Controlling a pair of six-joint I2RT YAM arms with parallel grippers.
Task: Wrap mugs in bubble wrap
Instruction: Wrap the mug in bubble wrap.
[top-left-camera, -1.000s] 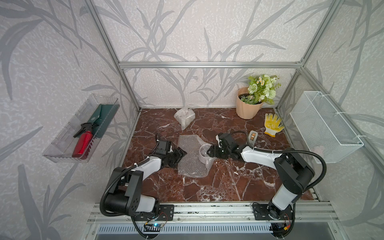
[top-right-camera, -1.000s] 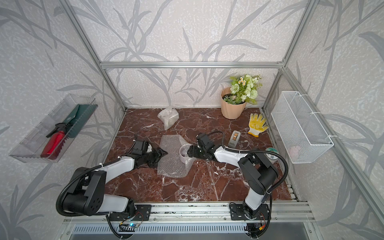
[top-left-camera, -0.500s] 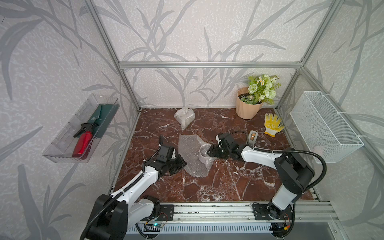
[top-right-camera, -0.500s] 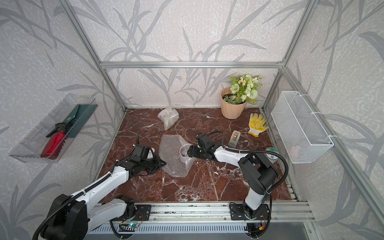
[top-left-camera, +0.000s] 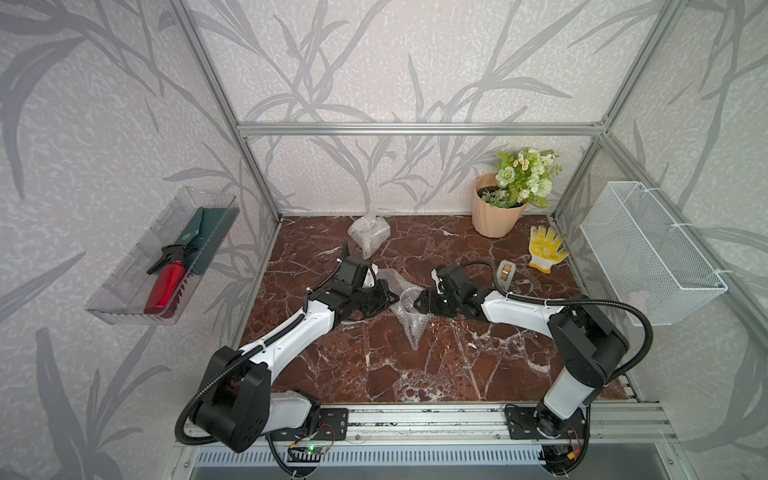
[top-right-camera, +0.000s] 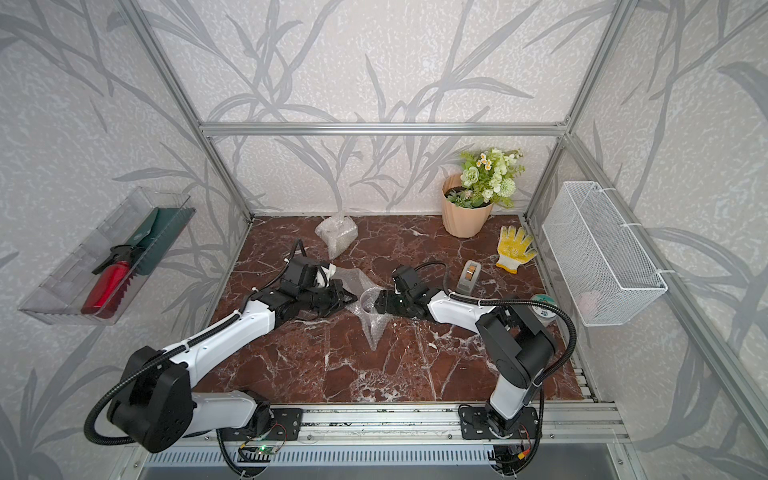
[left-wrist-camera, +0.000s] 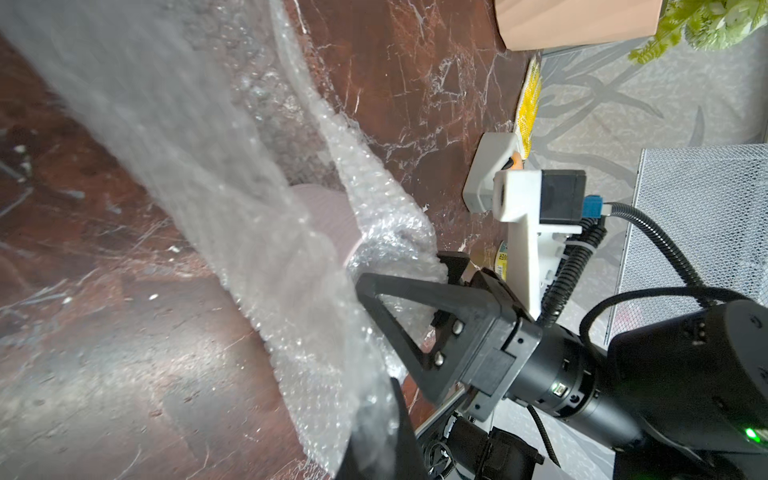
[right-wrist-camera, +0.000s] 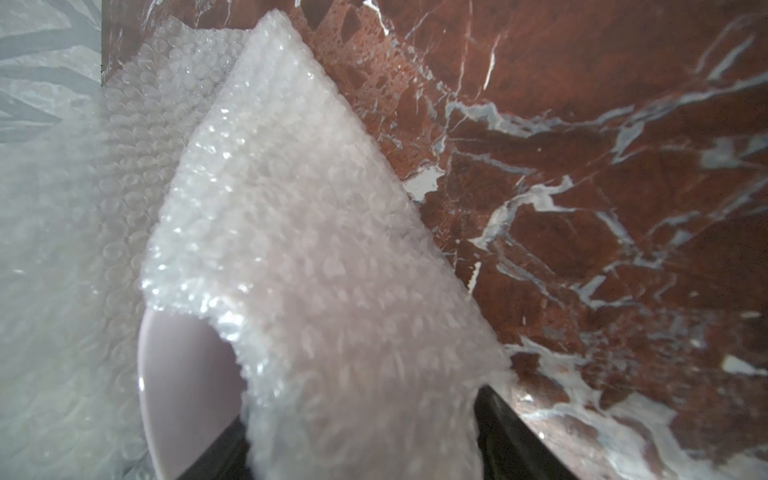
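Around bubble wrap (left-wrist-camera: 257, 199) and mug (left-wrist-camera: 320, 216), left wrist shows right pincer (left-wrist-camera: 403, 270).

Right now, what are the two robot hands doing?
Left gripper: closed, pinching the clear bubble wrap sheet.
Right gripper: gripping the pale lilac ceramic mug.

Both arms reach low, inward; left claw (top-left-camera: 394, 299) pinched, right claw (top-left-camera: 417, 302) gripping wide
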